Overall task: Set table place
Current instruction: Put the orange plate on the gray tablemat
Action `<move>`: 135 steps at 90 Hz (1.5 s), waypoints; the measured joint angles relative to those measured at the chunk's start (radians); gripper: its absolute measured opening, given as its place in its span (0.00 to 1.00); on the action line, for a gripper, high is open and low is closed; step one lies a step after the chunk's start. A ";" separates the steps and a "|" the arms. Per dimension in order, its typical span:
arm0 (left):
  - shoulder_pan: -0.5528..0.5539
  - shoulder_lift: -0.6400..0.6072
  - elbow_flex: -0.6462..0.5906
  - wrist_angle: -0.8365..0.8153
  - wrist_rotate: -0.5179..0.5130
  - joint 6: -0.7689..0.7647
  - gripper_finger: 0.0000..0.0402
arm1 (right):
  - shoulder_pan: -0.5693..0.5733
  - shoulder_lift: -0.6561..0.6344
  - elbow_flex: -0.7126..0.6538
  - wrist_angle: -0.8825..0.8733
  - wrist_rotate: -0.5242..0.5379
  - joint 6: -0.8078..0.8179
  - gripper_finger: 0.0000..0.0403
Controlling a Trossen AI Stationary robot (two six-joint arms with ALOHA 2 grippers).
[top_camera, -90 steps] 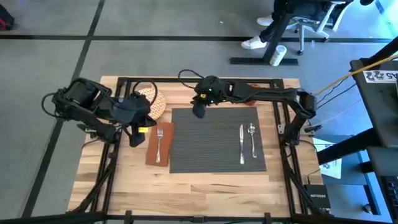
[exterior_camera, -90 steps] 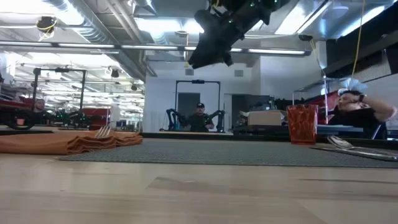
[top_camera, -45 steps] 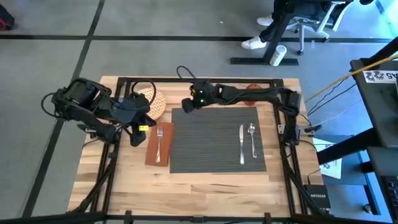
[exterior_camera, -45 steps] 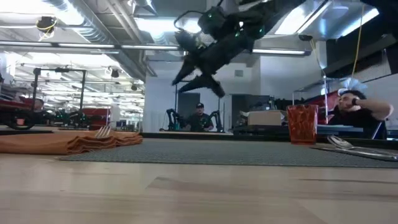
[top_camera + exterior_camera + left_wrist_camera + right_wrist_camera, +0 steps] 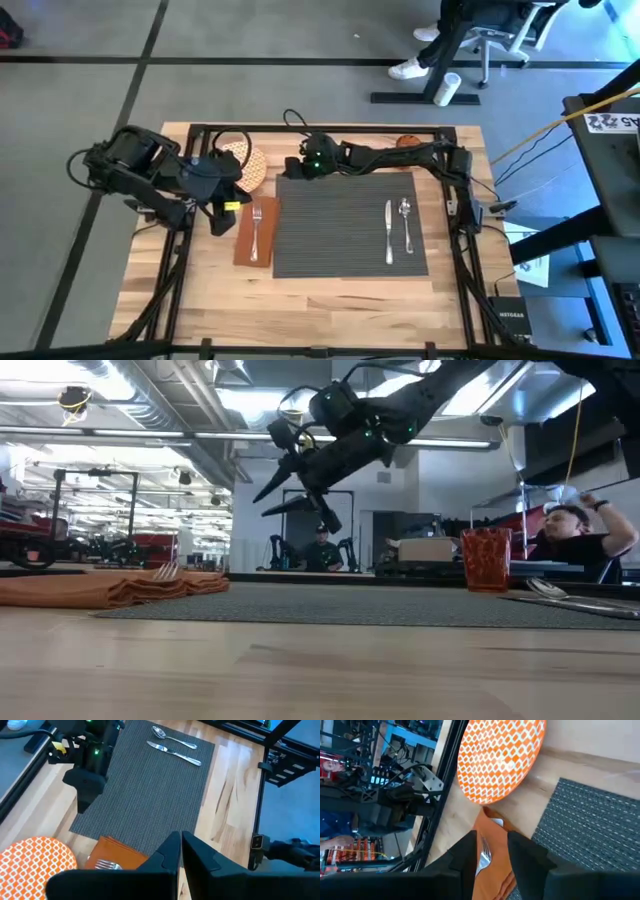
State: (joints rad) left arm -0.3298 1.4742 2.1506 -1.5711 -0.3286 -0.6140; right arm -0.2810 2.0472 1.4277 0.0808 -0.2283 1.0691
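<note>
The right gripper (image 5: 296, 166), fingers apart and empty, has advanced leftward from frame centre toward the plate (image 5: 243, 163), upper left beside the placemat (image 5: 350, 225), indicating plate pickup is imminent.

Left fingers (image 5: 186, 851) closed above napkin (image 5: 116, 854); plate (image 5: 35, 862) beside.

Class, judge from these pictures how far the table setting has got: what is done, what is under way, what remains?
Done: the placemat is laid, the fork lies on the napkin, and the knife and spoon lie on the mat. The cup stands by the far edge.

Under way: the right hand, open and empty, reaches toward the plate.

Left: the plate sits off the mat. The left hand waits shut.
</note>
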 joint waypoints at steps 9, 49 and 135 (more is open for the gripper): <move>0.000 0.000 0.000 0.000 0.000 0.000 0.00 | 0.000 0.000 0.000 0.001 0.001 0.000 0.24; 0.000 0.000 0.000 0.000 0.000 0.002 0.00 | 0.000 0.000 0.000 0.037 0.065 -0.026 0.27; 0.002 0.000 0.000 0.000 0.000 0.008 0.00 | 0.007 0.290 0.237 0.144 0.066 0.176 0.48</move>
State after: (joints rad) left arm -0.3283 1.4742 2.1506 -1.5708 -0.3286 -0.6055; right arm -0.2741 2.3367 1.6650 0.2245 -0.1623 1.2453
